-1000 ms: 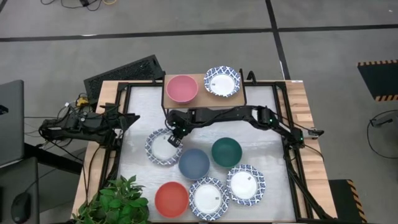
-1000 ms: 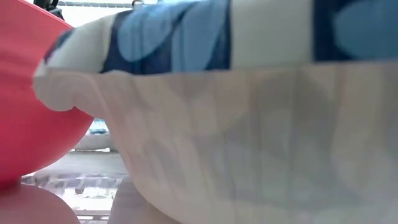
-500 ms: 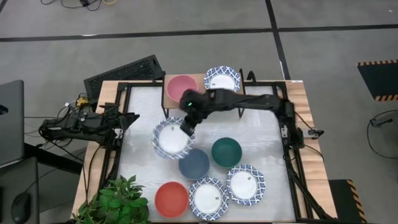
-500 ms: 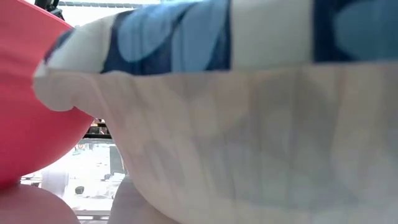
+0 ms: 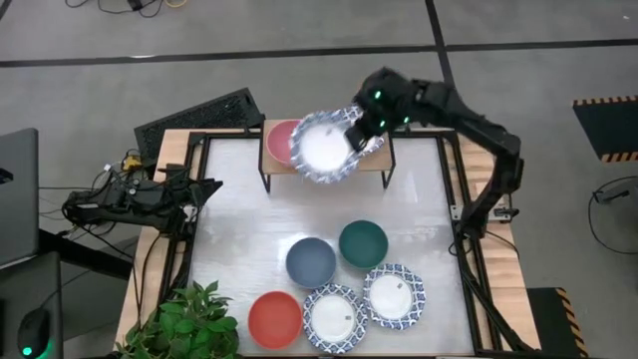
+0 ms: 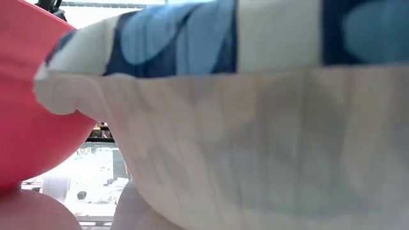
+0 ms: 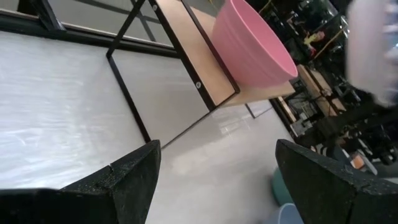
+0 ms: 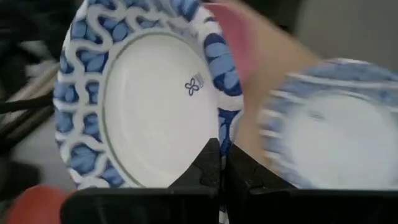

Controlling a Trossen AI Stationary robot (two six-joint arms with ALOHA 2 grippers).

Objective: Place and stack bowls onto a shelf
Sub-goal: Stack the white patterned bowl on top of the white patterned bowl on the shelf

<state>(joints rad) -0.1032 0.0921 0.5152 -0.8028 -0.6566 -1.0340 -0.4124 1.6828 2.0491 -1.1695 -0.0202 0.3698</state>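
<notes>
My right gripper is shut on a white bowl with a blue-patterned rim, held in the air over the shelf at the table's far edge. On the shelf's wooden top rest a pink bowl and another blue-patterned bowl, both partly hidden under the held bowl. The right wrist view shows the held bowl in front of my gripper. My left gripper waits open at the table's left edge. My right gripper pinches the bowl's rim between its two fingers, on the rim's side toward the table's right. The bowl is lifted clear above the shelf, its inside facing up, reaching from the fingers toward the table's left.
On the table's near half stand a blue bowl, a dark green bowl, a red bowl and two blue-patterned bowls. A potted plant is at the near left corner. The low view is filled by a patterned bowl.
My right gripper has taken the blue-patterned bowl from the table's left middle, lifted it clear, and carried it up and toward the far edge until it is over the shelf. The other bowls have stayed where they were.
</notes>
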